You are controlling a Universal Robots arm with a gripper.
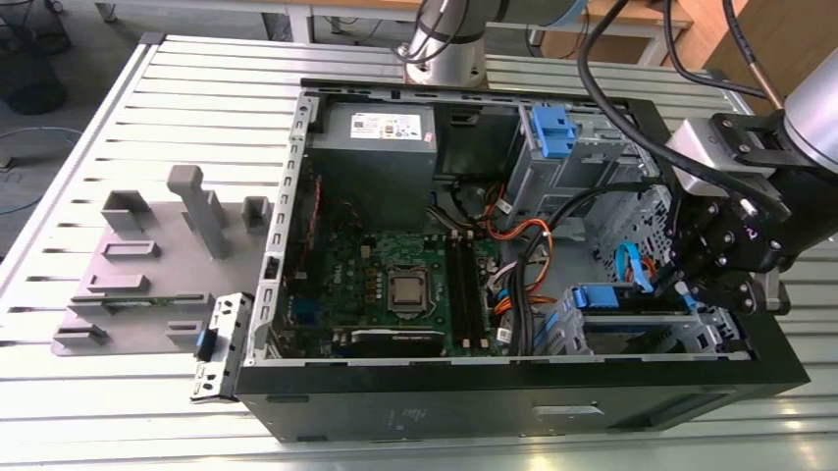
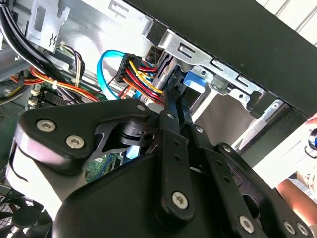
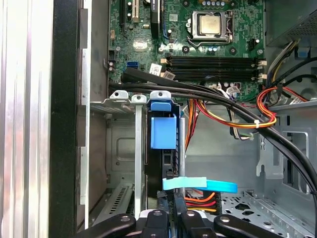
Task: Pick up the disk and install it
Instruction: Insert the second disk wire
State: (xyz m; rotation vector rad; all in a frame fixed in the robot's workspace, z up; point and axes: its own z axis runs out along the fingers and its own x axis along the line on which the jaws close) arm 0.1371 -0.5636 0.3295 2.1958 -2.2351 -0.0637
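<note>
The disk (image 1: 596, 297) stands on edge in a slot of the metal drive cage (image 1: 654, 339), at the case's corner on the exterior view's right. Its blue carrier tab (image 3: 162, 132) and dark edge show in the first wrist view. My gripper (image 1: 690, 287) hangs over that cage. In both wrist views its black fingers (image 3: 157, 218) lie close together, shut, in line with the disk's edge. In the second wrist view the gripper's tips (image 2: 174, 94) sit right beside the blue tab (image 2: 195, 79). I cannot tell whether they touch the disk.
Black and coloured cable bundles (image 3: 233, 106) and a light blue cable (image 3: 203, 185) run close by the cage. The motherboard (image 1: 392, 285), a grey box (image 1: 373, 128) and a second blue bracket (image 1: 552, 132) fill the case. A grey fixture (image 1: 157, 265) lies outside. A hand (image 2: 297, 193) is nearby.
</note>
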